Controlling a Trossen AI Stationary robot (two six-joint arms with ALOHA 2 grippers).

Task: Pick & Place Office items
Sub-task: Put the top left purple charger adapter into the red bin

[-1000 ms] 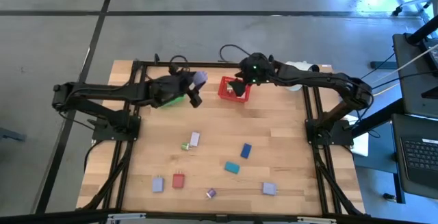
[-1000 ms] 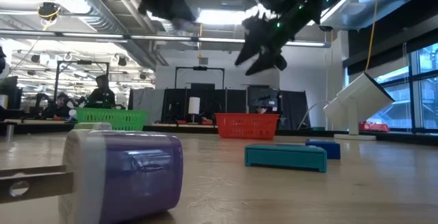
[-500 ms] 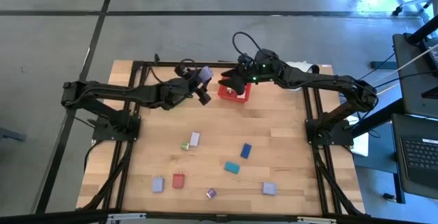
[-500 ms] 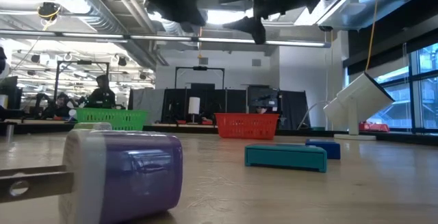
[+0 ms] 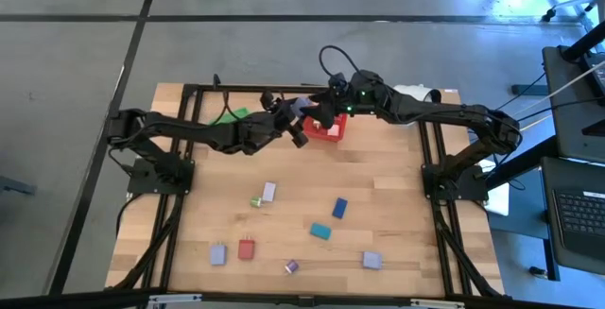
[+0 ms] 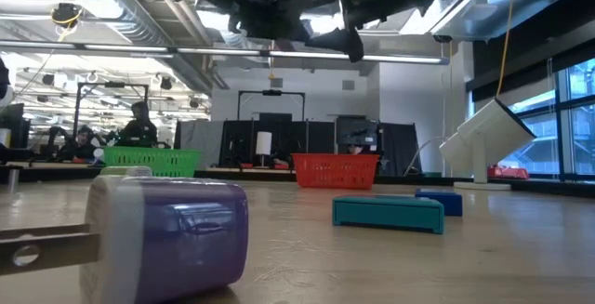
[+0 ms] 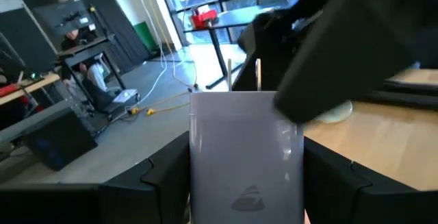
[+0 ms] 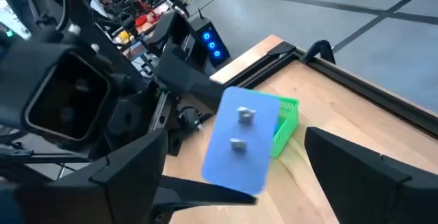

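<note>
- Over the back of the table, by the red basket: left claw, clamped on a lavender block and holding it in the air.
- Between that claw's two dark fingers: the block upright, with two metal prongs on the face turned away from it.
- Just beside the left claw, nearly tip to tip with it: right claw, spread wide and gripping nothing.
- Straight ahead of the right claw, between the lines of its open fingers: the same block with its pronged face showing; cannot tell whether touched.
- Under the right claw: the red basket; contents too small to tell.
- Behind the left claw, partly hidden by its arm: green basket.
- Well apart from both claws, on the front half of the table:
  - white piece with a small green piece just beside it
  - blue piece and teal piece, near each other
  - red piece beside a pale lavender piece
  - tiny purple piece
  - another lavender piece
- Far beyond both claws, in the room seen at table height: people at desks.
</note>
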